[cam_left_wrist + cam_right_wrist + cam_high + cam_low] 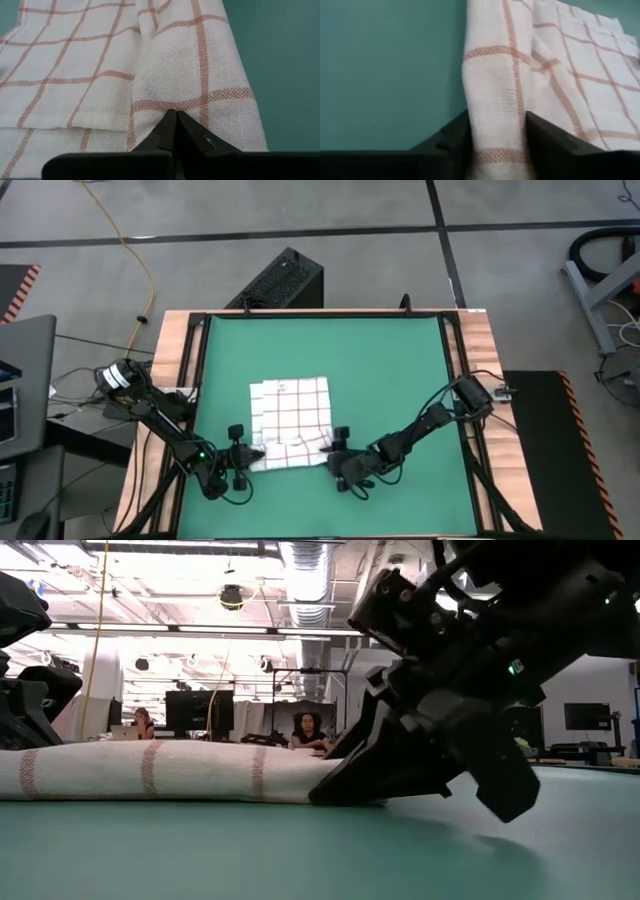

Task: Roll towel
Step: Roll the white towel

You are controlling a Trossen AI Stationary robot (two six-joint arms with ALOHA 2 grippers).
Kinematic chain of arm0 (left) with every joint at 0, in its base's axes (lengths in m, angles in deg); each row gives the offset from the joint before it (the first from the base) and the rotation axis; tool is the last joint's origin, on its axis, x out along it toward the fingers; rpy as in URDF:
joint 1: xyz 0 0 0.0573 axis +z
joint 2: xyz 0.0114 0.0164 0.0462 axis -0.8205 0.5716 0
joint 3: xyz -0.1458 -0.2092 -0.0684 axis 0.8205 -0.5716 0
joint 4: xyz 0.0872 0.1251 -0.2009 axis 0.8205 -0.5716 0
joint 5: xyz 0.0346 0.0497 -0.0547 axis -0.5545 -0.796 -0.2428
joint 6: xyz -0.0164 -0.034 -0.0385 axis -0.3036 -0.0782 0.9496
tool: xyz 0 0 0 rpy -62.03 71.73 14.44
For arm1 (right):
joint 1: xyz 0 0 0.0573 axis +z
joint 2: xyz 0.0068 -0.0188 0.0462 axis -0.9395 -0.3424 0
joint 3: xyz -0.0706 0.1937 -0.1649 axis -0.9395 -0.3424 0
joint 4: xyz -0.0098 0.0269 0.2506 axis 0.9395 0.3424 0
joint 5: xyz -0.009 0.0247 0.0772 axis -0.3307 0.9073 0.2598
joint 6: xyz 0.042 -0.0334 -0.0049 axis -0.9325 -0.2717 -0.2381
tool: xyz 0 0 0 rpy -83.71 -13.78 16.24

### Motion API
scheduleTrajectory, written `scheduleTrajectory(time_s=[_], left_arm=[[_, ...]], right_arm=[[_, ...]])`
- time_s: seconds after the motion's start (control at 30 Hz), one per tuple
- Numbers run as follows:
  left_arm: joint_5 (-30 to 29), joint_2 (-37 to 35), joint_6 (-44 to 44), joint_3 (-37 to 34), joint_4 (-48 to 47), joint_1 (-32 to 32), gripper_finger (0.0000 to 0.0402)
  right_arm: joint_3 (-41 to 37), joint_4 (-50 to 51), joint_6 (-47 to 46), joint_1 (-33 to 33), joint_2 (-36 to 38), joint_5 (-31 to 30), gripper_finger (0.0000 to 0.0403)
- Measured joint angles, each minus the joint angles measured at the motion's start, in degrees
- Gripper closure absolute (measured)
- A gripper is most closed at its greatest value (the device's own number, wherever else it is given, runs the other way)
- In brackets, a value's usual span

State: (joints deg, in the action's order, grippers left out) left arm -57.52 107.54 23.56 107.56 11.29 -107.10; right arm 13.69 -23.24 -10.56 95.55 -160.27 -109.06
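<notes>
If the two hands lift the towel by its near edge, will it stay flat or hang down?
It will probably hang down: the towel is thin cloth, already folded over at the near edge. It looks light. It may drag along the mat rather than slide freely, because the weave looks coarse.
</notes>
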Motion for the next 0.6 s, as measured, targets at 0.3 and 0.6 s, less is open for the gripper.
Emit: scheduleTrajectory(time_s=[0.3,0.6], left_arm=[[0.6,0.0,0.0,0.0,1.7,0.1,0.0401],[4.8,0.0,-0.2,1.2,2.5,0.1,0.0401]], right_arm=[[0.1,1.9,-2.6,0.4,0.7,-2.3,0.0364],[8.0,21.1,-9.3,-2.4,5.8,17.1,0.0364]])
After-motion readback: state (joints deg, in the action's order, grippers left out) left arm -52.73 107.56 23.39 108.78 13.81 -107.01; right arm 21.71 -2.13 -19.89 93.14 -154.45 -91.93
